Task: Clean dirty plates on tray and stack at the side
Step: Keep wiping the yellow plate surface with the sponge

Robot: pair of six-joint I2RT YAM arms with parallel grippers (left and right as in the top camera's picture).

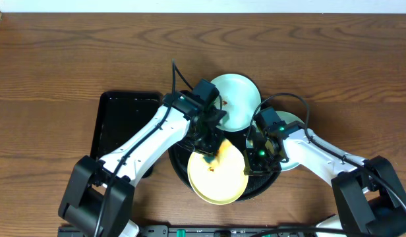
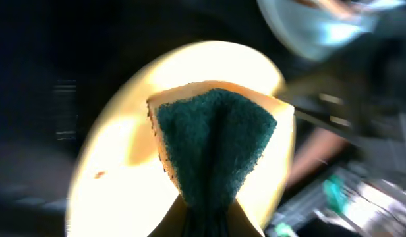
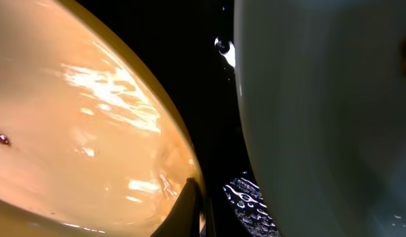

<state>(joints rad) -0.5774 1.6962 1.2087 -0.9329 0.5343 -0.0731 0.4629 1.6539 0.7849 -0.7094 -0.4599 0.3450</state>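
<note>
The left tool point(image 1: 209, 146) pinches a sponge point(image 2: 213, 141) above the yellow plate point(image 1: 216, 179); the right tool point(image 1: 251, 164) clamps its rim. Scrubbing could wrench it loose.

The wooden table point(image 1: 58, 66) bears a rectangular black tray point(image 1: 120, 122) beside the round tray point(image 1: 261, 184).

The pale yellow plate point(image 1: 219, 184), glossy and flecked with a few brown specks, lies over the near part of the round black tray point(image 1: 265, 181), a pale blue plate point(image 1: 239, 99) with a small brown smear sits at its far edge, and a second blue plate point(image 1: 292, 122) shows mostly hidden on the right.
</note>
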